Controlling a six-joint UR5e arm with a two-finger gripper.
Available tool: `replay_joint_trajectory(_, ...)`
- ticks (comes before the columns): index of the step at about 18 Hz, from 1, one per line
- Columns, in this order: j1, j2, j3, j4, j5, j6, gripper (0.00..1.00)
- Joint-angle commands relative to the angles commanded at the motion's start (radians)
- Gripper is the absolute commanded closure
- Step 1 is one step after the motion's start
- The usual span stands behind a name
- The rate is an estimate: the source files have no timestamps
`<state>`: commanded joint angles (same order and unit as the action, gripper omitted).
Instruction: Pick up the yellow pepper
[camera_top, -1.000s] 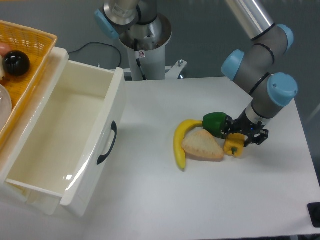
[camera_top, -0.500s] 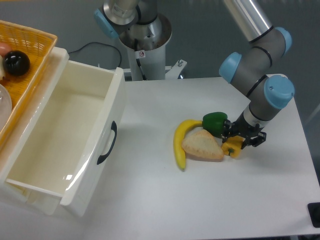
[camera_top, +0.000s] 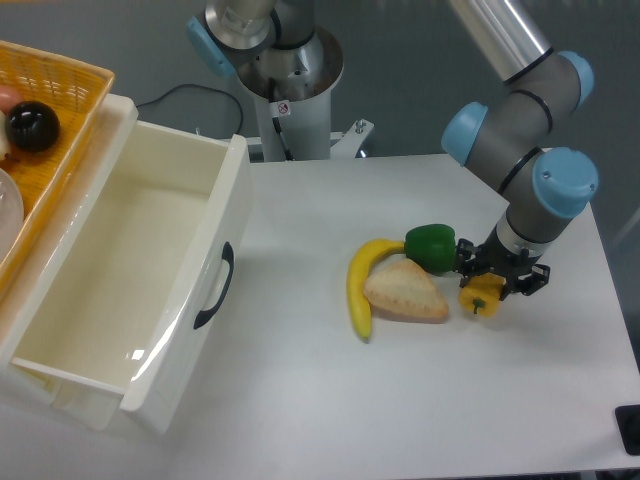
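Yellow pepper (camera_top: 482, 297) just above counter (camera_top: 320, 330), long axis roughly upright, clamped between gripper (camera_top: 500, 283) jaws, green pepper (camera_top: 431, 247) and bread wedge (camera_top: 404, 292) crowding its left, banana (camera_top: 360, 282) beyond.

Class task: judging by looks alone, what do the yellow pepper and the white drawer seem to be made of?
Yellow pepper: probably plastic, with a glossy, uniform yellow-orange skin. White drawer: likely moulded plastic, smooth and shiny, with light reflecting off its front edge.

I see the yellow pepper (camera_top: 481, 297) glossy yellow-orange, black tool (camera_top: 501, 279), green pepper (camera_top: 431, 247), yellow banana (camera_top: 361, 283), tan bread (camera_top: 404, 293), white bench (camera_top: 330, 400), cream drawer (camera_top: 150, 290), orange basket (camera_top: 60, 110).
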<state>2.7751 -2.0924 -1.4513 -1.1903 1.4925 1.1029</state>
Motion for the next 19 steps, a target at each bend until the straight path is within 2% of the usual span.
replay_joint_trajectory(4, -0.044, 0.040, 0.006, -0.014, 0.000, 0.046, 0.66)
replay_joint_trajectory(7, -0.086, 0.087, 0.022, -0.098, 0.006, 0.104, 0.64)
replay_joint_trajectory(10, -0.143, 0.112, 0.043, -0.181, 0.096, 0.143, 0.65)
replay_joint_trajectory(12, -0.172, 0.121, 0.049, -0.195, 0.153, 0.144, 0.65)
replay_joint_trajectory(15, -0.190, 0.152, 0.049, -0.204, 0.156, 0.146, 0.65)
replay_joint_trajectory(19, -0.207, 0.155, 0.054, -0.213, 0.149, 0.147, 0.65)
